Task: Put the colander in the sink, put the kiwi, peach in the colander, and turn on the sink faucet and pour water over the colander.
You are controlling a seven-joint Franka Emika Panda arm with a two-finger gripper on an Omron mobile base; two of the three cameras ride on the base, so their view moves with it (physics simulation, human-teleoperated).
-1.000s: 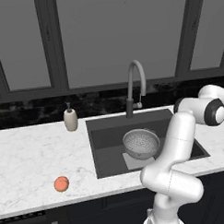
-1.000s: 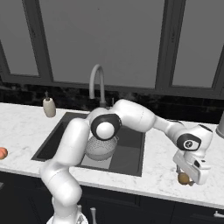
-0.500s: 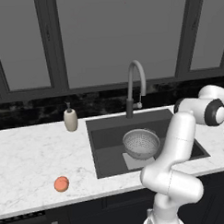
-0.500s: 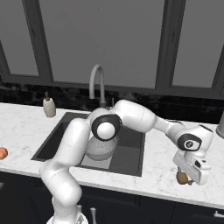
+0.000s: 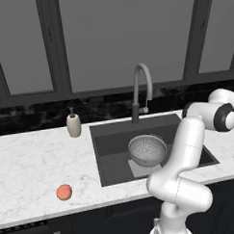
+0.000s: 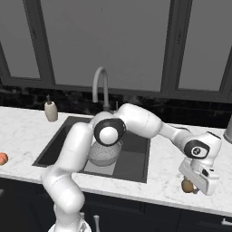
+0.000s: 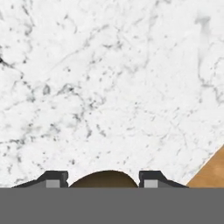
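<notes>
Straddling one kiwi (image 7: 103, 178), the hand (image 7: 101, 179) (grip unclear) leaves one peach (image 5: 64, 192), one colander (image 5: 147, 150).

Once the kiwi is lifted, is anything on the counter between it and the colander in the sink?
Nothing visible: bare white marble counter lies between the small brownish-tan kiwi and the silvery perforated colander in the dark grey sink.

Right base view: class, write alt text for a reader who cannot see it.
A white robot arm reaches right over a marble counter, its gripper down around a brown kiwi near the front edge. Left of it, a metal colander sits in the dark sink below a gooseneck faucet.
</notes>
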